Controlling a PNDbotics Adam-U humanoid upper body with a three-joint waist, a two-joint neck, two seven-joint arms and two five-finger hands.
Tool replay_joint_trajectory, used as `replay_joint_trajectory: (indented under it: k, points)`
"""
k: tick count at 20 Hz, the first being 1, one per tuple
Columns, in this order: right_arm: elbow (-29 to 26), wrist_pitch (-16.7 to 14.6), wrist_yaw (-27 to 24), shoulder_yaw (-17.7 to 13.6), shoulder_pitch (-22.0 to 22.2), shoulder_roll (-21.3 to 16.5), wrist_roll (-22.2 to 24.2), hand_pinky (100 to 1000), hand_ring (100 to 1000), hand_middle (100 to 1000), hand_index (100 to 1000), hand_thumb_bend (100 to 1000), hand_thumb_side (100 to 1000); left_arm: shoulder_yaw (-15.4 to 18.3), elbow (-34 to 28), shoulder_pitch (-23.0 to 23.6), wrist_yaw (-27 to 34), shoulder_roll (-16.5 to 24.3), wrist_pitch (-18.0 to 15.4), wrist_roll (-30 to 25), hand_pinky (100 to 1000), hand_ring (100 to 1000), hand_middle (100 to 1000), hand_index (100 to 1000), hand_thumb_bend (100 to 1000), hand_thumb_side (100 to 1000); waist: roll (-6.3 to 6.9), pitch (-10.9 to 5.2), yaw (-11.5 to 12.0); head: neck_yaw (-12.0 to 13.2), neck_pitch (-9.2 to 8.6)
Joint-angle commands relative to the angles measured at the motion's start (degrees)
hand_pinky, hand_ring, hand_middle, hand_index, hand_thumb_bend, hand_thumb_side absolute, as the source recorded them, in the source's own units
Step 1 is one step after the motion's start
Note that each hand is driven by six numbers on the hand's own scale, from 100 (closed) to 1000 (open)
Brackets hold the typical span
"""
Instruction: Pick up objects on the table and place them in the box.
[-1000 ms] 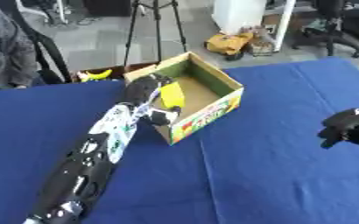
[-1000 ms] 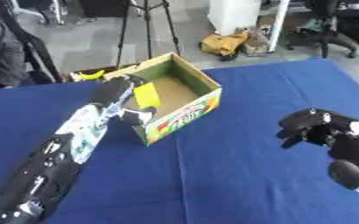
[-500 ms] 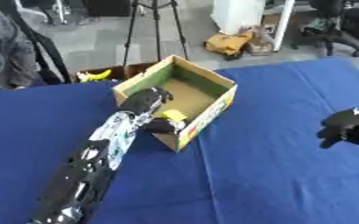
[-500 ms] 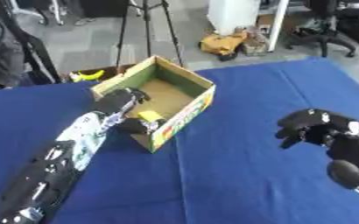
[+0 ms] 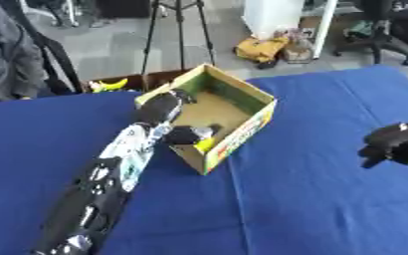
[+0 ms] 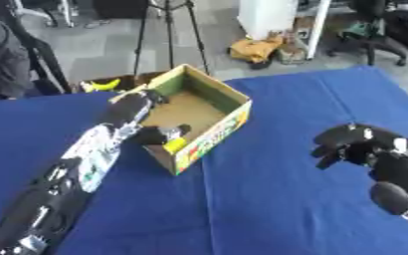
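Yellow object, small and oblong, of a material I cannot identify, now sits inside the open cardboard box, at the near corner, just beside my left hand. One second ago this hand was already over the box's interior, holding the yellow object; half a second ago it was still there; now it is inside the box with the yellow object at the fingertips. My left fingers are curled, but I cannot tell whether they grip the object or have let go of it.

Judgement: the placement step for this object is at or near completion. The next action required is to open the fingers, if not yet open, and lift the hand clear of the box wall.

My right hand hovers idle over the blue tablecloth, well apart from the box, fingers curled and holding nothing; its position matches the earlier views.

Box exterior: the near wall carries a green, yellow and red printed panel. Lettering is present but not legible. No other writing can be read.
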Motion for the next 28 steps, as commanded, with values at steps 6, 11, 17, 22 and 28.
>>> replay_joint_trajectory:
  k: [6,11,17,22,28]
  points:
    - [-0.05,0.01,0.0,-1.67,1.14,-0.59,-0.77,645,727,741,752,592,613,2.37,-27.64,7.73,27.7,8.55,-3.48,10.69,692,667,648,744,472,788,-1.02,-2.1,3.74,-2.96,0.82]
    - [0.45,0.41,-0.2,-2.33,2.08,-0.5,-1.55,646,729,742,753,593,610,5.58,-40.77,22.59,39.85,10.29,-2.6,14.5,676,651,633,726,442,829,-0.89,-3.47,6.2,-4.34,2.24]
    - [0.79,0.87,-0.06,-2.74,2.74,-0.78,-2.15,647,732,745,755,595,610,6.93,-41.82,36.81,46.14,9.79,-2.59,20.09,662,639,625,723,370,886,-0.27,-4.11,7.87,-4.77,3.52]
    - [0.77,0.98,-0.04,-2.74,2.8,-0.79,-2.37,648,734,749,756,596,610,6.91,-41.75,38.23,46.87,9.7,-2.92,20.81,649,623,614,720,309,917,-0.21,-4.18,8.01,-4.77,3.69]
    - [0.99,1.33,-0.06,-2.77,3.01,-0.74,-2.79,648,735,750,757,595,610,7.11,-39.42,43.61,49.21,5.04,-4.22,23.89,646,617,608,719,286,929,-0.03,-4.5,9.14,-5.1,4.84]
